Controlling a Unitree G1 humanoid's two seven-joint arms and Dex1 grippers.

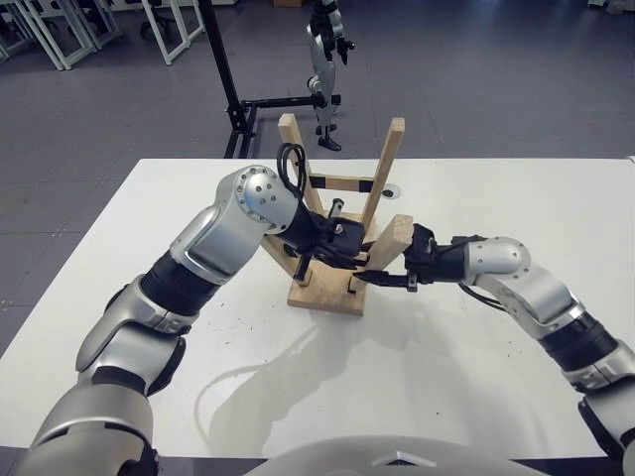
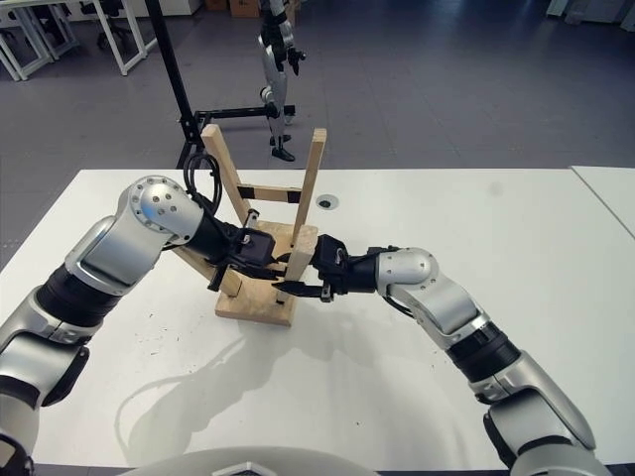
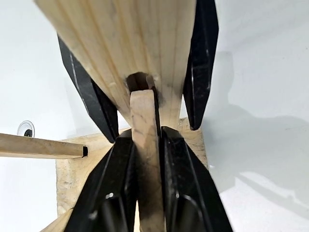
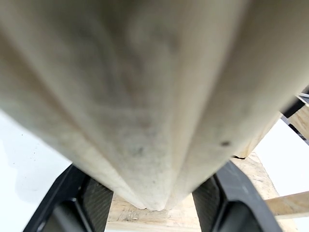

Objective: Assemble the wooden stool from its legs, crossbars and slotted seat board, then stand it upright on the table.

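Observation:
The stool lies upside down near the table's middle, its slotted seat board (image 1: 322,296) flat on the top. Two legs (image 1: 295,159) (image 1: 389,164) stick up from it, joined by a crossbar (image 1: 342,182). My right gripper (image 1: 380,280) is shut on a third leg (image 1: 395,236), which leans over the board's right side; its fingers (image 4: 219,203) flank the wood. My left gripper (image 3: 145,140) is shut on a thin crossbar (image 3: 144,116) whose end sits in a slot in that leg (image 3: 120,43).
The white table (image 1: 476,397) has free room to the right and front. A round grommet hole (image 1: 390,189) lies behind the stool. Beyond the far edge stand a black frame (image 1: 233,99) and another robot (image 1: 325,59).

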